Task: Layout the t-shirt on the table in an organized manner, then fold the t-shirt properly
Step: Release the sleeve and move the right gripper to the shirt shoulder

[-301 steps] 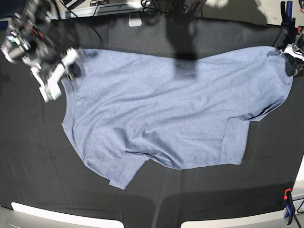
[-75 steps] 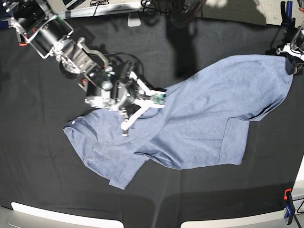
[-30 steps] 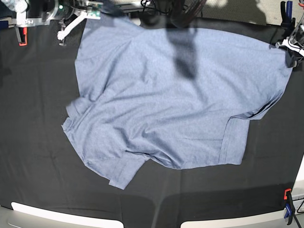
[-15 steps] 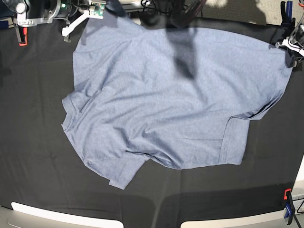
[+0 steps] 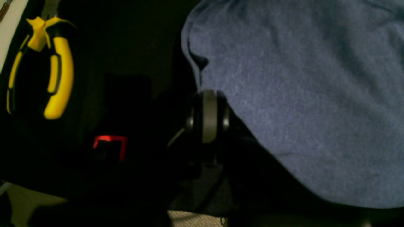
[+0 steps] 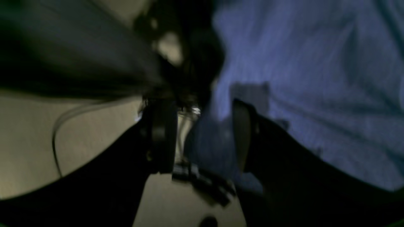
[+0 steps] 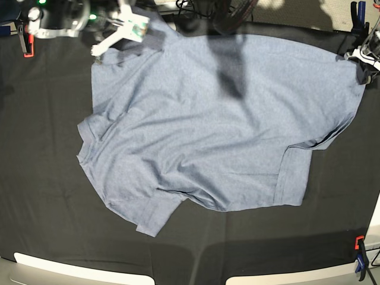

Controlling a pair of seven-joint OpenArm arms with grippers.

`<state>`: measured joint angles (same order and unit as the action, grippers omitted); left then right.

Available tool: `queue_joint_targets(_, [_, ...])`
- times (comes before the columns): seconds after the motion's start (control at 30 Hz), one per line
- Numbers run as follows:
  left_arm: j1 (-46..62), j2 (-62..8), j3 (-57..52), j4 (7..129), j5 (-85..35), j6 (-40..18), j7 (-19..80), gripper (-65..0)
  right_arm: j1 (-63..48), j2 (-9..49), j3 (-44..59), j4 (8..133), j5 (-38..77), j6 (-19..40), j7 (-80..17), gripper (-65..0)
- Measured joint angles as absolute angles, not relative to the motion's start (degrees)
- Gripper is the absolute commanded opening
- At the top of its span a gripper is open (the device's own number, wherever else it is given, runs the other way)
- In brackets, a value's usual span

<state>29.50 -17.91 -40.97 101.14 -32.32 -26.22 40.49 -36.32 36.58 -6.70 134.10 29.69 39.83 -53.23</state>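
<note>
In the base view the table [image 7: 41,196] fills the frame with black cloth, and a blue and orange clamp [image 7: 360,256] grips its near edge at about five o'clock. The t-shirt [image 7: 219,124] lies spread across the middle of the cloth, plain side up and rumpled. One sleeve points toward seven o'clock, and another sleeve hem folds under at about four o'clock. A dark shadow crosses the fabric toward twelve o'clock.

Further back, at two o'clock, the left gripper [image 7: 363,59] sits at the shirt's far right corner. In the left wrist view the left gripper [image 5: 208,116] has its jaws pressed together, right at the hem of the blue fabric [image 5: 300,94]; the edge runs down to the jaws, though whether cloth is pinched between them cannot be told. Yellow-handled pliers [image 5: 41,66] lie at ten o'clock in that view.

Farthest off, at eleven o'clock, the right gripper [image 7: 119,37] hovers over the shirt's far left corner. Its wrist view is blurred, yet the right gripper [image 6: 202,138] shows its jaws standing apart, with nothing between them and the shirt cloth [image 6: 214,148] below.
</note>
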Motion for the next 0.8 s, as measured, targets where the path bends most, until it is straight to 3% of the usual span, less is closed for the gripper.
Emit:
queue_joint_targets(0.2, [29.4,-17.9,-41.0,101.1,-32.3,-26.2,40.5,-65.0,-36.2,25.3,8.4,134.1,27.9,29.2,-51.4,-37.4])
queue_joint_targets(0.37, [29.3,-17.9,-41.0,101.1,-32.8,-26.2,40.5,-65.0,-36.2,19.9,21.1,132.8,32.1,28.6,-50.7,-37.4])
queue_joint_targets(0.6, [29.3,-17.9,-41.0,101.1,-34.7,-26.2,40.5,-65.0,-32.3,18.1,30.5,118.7,36.3,28.6,-53.6,-37.4])
queue_joint_targets(0.8, [29.3,-18.0,-41.0,101.1,-34.7,-26.2,40.5,-65.0,-24.1,18.0,30.7,106.9,39.2,28.8,-56.7,-37.4])
